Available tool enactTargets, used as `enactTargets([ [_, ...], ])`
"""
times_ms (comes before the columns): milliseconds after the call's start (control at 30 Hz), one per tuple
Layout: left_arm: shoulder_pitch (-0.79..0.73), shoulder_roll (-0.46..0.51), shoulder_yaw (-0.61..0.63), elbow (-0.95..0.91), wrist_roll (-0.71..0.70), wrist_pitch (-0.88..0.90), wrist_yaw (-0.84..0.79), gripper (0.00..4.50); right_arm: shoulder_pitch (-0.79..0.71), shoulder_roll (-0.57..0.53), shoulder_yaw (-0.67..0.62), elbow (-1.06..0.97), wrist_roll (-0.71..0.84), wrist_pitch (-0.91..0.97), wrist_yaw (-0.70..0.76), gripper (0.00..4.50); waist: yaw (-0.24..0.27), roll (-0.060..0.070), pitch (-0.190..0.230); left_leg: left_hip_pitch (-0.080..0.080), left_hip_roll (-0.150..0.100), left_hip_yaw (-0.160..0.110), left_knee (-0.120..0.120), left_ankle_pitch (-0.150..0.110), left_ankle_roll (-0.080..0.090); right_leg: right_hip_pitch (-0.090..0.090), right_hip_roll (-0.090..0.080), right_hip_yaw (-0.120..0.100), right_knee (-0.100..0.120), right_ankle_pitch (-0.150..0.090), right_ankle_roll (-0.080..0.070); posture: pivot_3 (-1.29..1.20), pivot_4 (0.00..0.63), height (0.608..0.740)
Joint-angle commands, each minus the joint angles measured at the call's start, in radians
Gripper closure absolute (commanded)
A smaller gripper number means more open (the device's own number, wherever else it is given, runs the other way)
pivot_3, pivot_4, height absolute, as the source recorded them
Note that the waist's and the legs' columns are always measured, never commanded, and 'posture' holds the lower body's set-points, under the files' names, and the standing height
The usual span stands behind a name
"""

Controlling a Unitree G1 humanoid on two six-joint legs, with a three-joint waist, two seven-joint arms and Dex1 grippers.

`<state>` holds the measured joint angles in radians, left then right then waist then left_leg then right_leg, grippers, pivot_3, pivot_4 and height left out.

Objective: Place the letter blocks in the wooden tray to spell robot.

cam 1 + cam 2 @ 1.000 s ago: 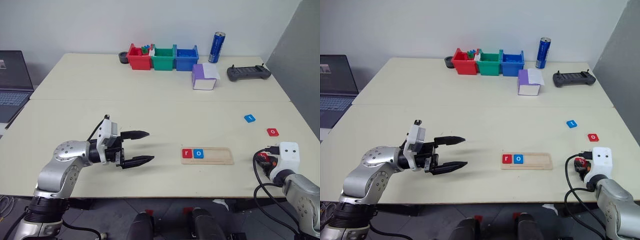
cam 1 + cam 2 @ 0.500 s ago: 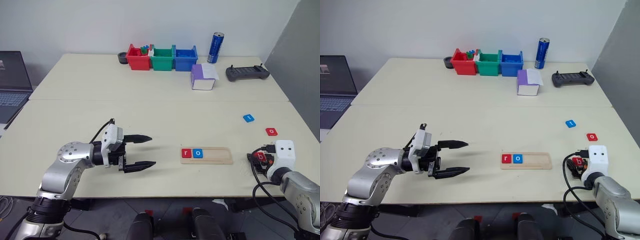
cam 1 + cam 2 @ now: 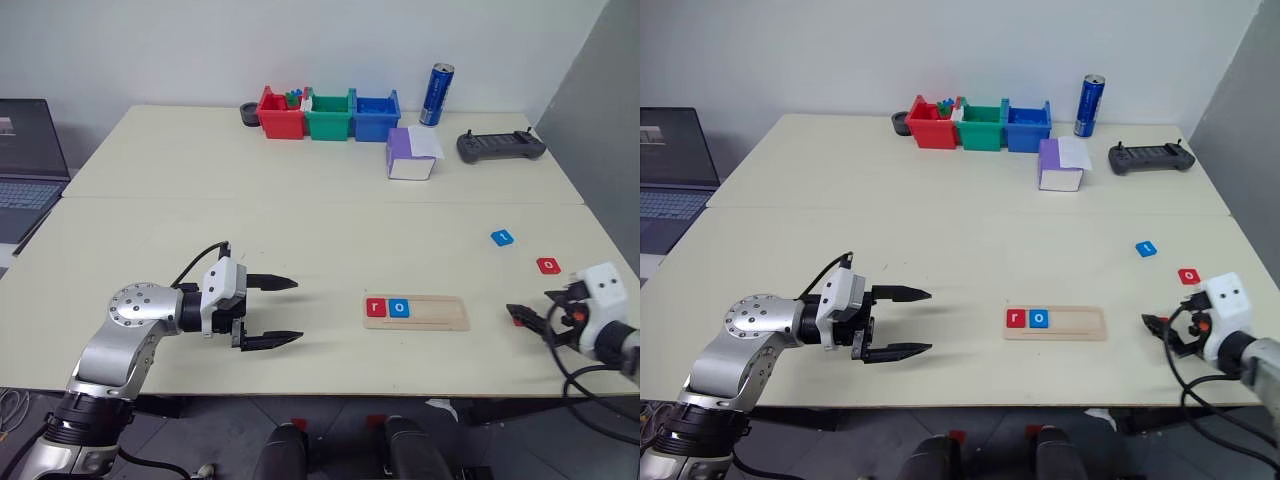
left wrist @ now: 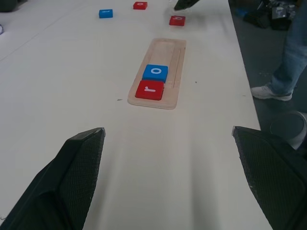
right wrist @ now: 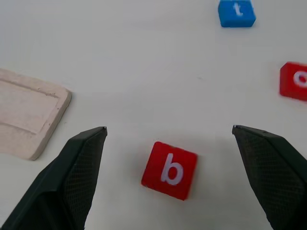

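Observation:
The wooden tray lies near the table's front edge. It holds a red "r" block and a blue "o" block at its left end. A blue "t" block and a red "o" block lie loose to the right. A red "b" block rests flat on the table right of the tray. My right gripper hovers open over the "b" block without touching it. My left gripper stands open left of the tray, pointing at it, with nothing between its fingers.
Red, green and blue bins line the far edge beside a blue can. A purple-and-white box and a black controller sit at the back right. A laptop is at the far left. A person's leg stands beyond the table.
My right gripper has opened and risen, leaving the red "b" block lying on the table. The left gripper has stayed about where it was.

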<state>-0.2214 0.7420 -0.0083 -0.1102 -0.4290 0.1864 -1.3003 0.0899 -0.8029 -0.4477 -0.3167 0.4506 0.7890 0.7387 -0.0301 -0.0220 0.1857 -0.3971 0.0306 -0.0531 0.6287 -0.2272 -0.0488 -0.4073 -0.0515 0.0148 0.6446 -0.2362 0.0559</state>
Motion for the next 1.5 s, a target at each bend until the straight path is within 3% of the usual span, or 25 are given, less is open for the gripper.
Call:
enactTargets([
  [33, -0.004, 0.004, -0.004, -0.013, 0.007, -0.027, -0.007, 0.0, -0.018, -0.112, 0.058, 0.125, -0.029, -0.228, 0.251, 0.04, -0.003, 0.0, 0.0, 0.0, 0.0, 0.0, 0.0, 0.0, 0.0, 0.0, 0.0, 0.0, 0.0, 0.0, 0.0, 0.0, 0.15, 0.74],
  [267, -0.007, 0.013, -0.005, 0.003, 0.034, -0.06, -0.003, 0.0, -0.253, -0.283, 0.312, 0.525, -0.162, -0.57, 0.623, 0.04, -0.004, 0.0, 0.0, 0.002, 0.0, 0.002, 0.001, 0.0, 0.0, 0.0, 0.0, 0.001, 0.001, 0.0, 0.001, 0.0, 0.15, 0.74],
  [533, 0.028, 0.023, 0.019, -0.02, 0.033, -0.065, 0.019, 0.0, -0.609, -0.27, 0.522, 0.997, -0.351, -0.953, 0.827, 0.04, -0.003, 0.002, 0.001, 0.001, 0.0, 0.002, 0.0, 0.0, 0.0, 0.0, 0.0, 0.001, 0.001, 0.002, 0.003, 0.0, 0.15, 0.74],
  [767, 0.059, 0.032, 0.033, -0.043, 0.031, -0.065, 0.039, 0.0, -0.757, -0.235, 0.603, 1.236, -0.451, -1.15, 0.844, 0.04, -0.003, 0.002, 0.001, 0.001, 0.0, 0.002, 0.0, 0.0, 0.0, 0.0, 0.0, 0.001, 0.001, 0.002, 0.003, 0.0, 0.15, 0.74],
  [1000, 0.075, 0.034, 0.052, -0.059, 0.01, -0.047, 0.049, 0.0, -0.743, -0.25, 0.637, 1.261, -0.452, -1.194, 0.876, 0.04, -0.002, 0.003, 0.002, 0.002, 0.0, 0.002, 0.0, 0.0, 0.0, 0.0, 0.0, 0.002, 0.002, 0.003, 0.003, 0.0, 0.15, 0.74],
  [1300, 0.076, 0.037, 0.055, -0.049, 0.018, -0.048, 0.045, 0.0, -0.718, -0.212, 0.647, 1.283, -0.499, -1.231, 0.807, 0.04, -0.003, 0.002, 0.002, 0.003, 0.0, 0.002, 0.0, 0.0, 0.0, 0.001, 0.0, 0.002, 0.002, 0.003, 0.003, 0.0, 0.15, 0.74],
  [1500, 0.067, 0.039, 0.052, -0.042, 0.023, -0.05, 0.043, 0.0, -0.716, -0.185, 0.651, 1.32, -0.517, -1.245, 0.777, 1.96, -0.009, -0.004, -0.002, 0.007, 0.0, 0.003, 0.001, 0.0, 0.0, 0.005, 0.0, 0.003, 0.002, 0.002, -0.001, 0.0, 0.15, 0.74],
])
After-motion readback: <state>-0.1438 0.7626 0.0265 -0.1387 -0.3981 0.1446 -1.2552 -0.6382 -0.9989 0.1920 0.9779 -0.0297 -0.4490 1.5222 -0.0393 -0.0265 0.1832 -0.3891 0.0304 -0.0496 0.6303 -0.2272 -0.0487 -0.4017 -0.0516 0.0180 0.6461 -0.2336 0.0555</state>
